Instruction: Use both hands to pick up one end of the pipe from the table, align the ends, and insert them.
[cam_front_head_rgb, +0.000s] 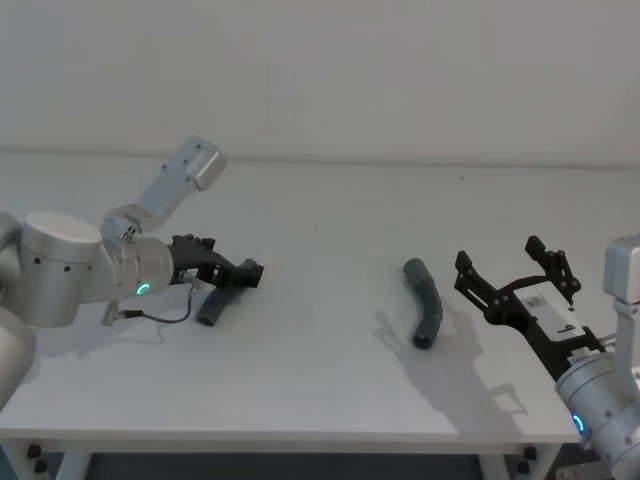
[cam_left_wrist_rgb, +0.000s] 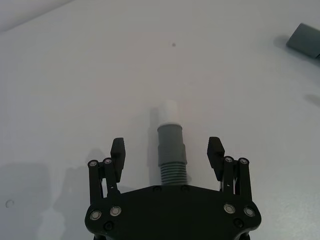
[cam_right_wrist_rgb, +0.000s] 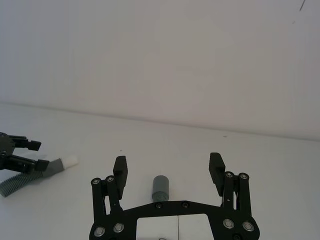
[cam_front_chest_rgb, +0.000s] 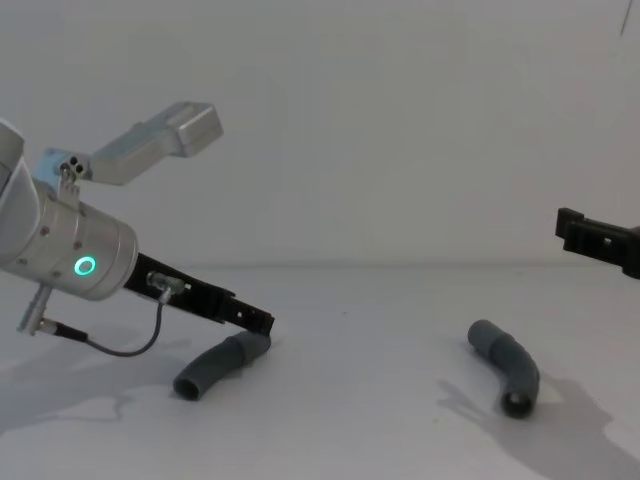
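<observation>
Low over the table (cam_front_head_rgb: 320, 330), left gripper (cam_left_wrist_rgb: 167, 149) agape astride one pipe piece (cam_front_head_rgb: 212, 308); right gripper (cam_front_head_rgb: 499, 256) aloft, also agape.

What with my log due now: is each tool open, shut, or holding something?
Left tool: open, jaws either side of the left pipe piece, not gripping it.
Right tool: open, holding nothing.

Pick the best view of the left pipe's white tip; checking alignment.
Left wrist: the white tip lies clear between the left gripper's open fingers. Right wrist shows it small; head and chest, under the gripper.
</observation>
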